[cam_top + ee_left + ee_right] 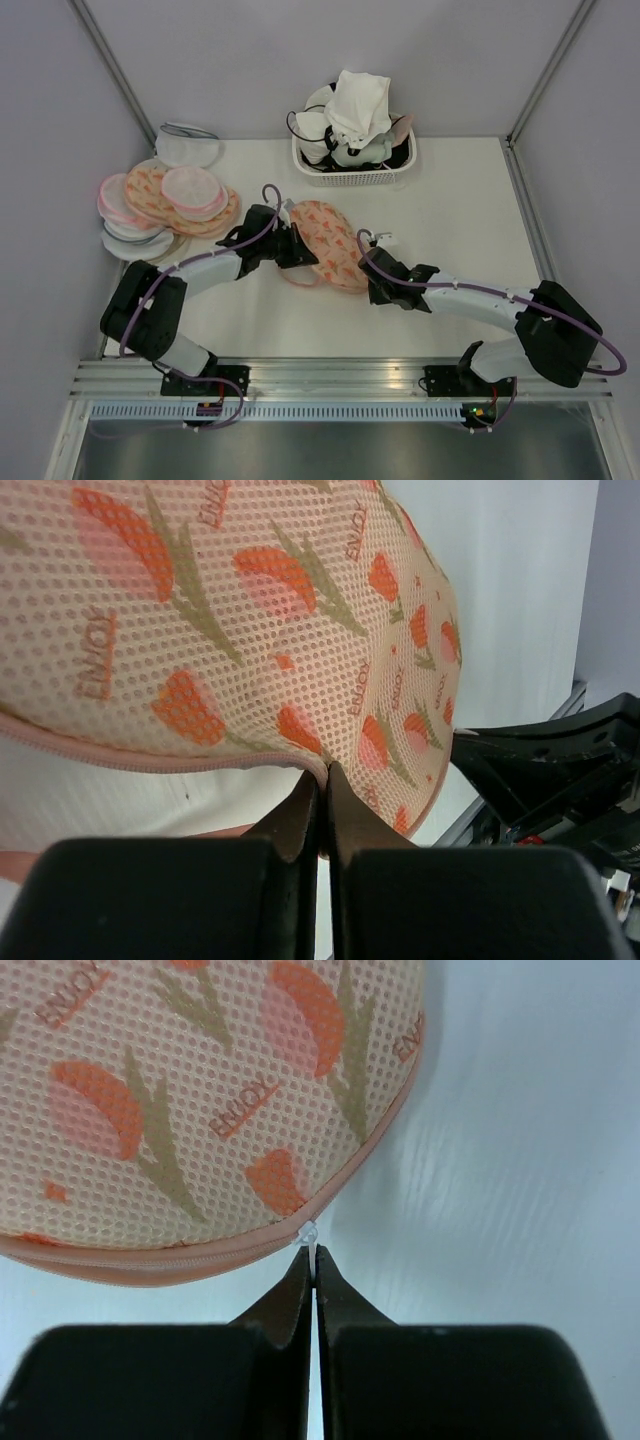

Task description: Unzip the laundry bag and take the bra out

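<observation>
One laundry bag (pixel 328 245): lying at mid-table (pixel 460 210), domed side up, between both grippers; well apart from stacked pouches (pixel 165 200) at left and basket (pixel 352 165) behind.
Handling: probably light, soft mesh over a springy dome; likely to slide or lift if tugged from one side, so needs anchoring opposite the pull.
Hold points: pink zip edging (pixel 150 758) for bracing; small pale zip pull (pixel 310 1232) for drawing round the rim.
Bra: not visible; presumably inside, zip looking partly open.
Left gripper (pixel 325 773): pressed together, pinching the edging at the bag's rim.
Right gripper (pixel 312 1252): pressed together, tips nipping the zip pull.
</observation>
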Robot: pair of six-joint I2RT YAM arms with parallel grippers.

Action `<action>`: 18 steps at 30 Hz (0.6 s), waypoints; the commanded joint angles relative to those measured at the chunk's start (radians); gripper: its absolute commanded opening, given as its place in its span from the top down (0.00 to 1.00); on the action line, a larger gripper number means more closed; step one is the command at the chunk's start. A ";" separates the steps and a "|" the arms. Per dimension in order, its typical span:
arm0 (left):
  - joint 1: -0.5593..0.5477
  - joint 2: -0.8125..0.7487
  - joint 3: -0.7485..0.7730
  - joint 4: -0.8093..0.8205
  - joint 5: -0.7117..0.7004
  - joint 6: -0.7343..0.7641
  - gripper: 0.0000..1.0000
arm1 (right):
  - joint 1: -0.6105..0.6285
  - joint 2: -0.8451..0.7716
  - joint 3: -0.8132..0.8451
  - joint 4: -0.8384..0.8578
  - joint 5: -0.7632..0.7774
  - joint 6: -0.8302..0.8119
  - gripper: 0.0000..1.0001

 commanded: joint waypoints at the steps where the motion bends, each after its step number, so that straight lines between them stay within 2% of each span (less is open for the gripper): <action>1: 0.041 0.081 0.113 -0.016 0.098 0.162 0.98 | -0.010 -0.008 0.031 -0.092 0.139 -0.008 1.00; 3: 0.047 0.142 0.178 -0.028 0.093 0.169 0.98 | -0.010 -0.020 0.023 -0.077 0.095 -0.029 0.99; 5: 0.049 0.165 0.205 -0.008 0.091 0.139 0.71 | -0.009 -0.042 0.001 -0.063 0.021 -0.046 1.00; 7: 0.046 0.159 0.205 0.030 0.072 0.087 0.51 | -0.010 -0.071 -0.018 -0.020 -0.028 -0.051 1.00; 10: 0.036 0.049 0.131 0.041 -0.032 0.003 0.44 | -0.009 -0.094 -0.046 0.028 -0.115 -0.055 1.00; 11: 0.035 0.011 0.069 0.039 -0.092 -0.022 0.43 | -0.010 -0.097 -0.052 0.055 -0.129 -0.055 1.00; 14: 0.012 -0.175 -0.063 0.013 -0.149 -0.113 0.40 | -0.010 -0.103 -0.059 0.133 -0.244 -0.068 1.00; 16: -0.034 -0.297 -0.120 -0.008 -0.156 -0.172 0.38 | -0.010 -0.095 -0.061 0.187 -0.368 -0.078 1.00; 18: -0.095 -0.356 -0.198 -0.014 -0.177 -0.214 0.35 | -0.010 -0.079 -0.058 0.278 -0.506 -0.083 0.99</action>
